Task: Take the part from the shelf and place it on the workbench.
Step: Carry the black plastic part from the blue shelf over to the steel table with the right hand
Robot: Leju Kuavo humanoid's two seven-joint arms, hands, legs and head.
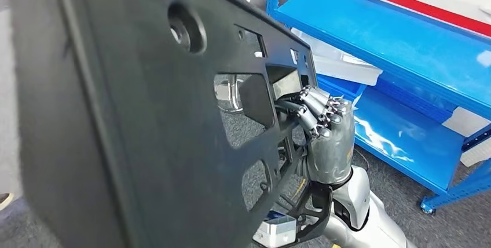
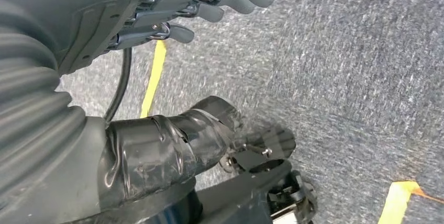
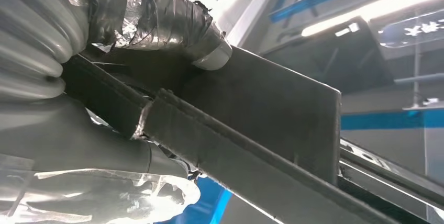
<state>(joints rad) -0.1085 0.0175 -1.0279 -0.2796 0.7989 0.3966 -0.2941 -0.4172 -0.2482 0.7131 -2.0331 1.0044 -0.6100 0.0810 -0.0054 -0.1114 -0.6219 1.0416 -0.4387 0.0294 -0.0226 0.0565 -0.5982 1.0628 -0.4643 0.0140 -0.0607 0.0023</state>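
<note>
Behind the work area you see a blue metal shelving unit [image 1: 405,45] running from the upper middle of the head view toward the right edge, its flat decks glossy enough to throw pale reflections. A lower deck [image 1: 405,135] sits beneath the upper one, carried on a blue upright that ends in a foot [image 1: 428,206] on the floor. A red stripe [image 1: 405,2] crosses the light surface beyond the unit. The floor is grey, speckled carpet [image 2: 356,77], marked with yellow tape lines [image 2: 153,80], one long strip and a second piece [image 2: 395,203] near a corner of the left wrist view.
</note>
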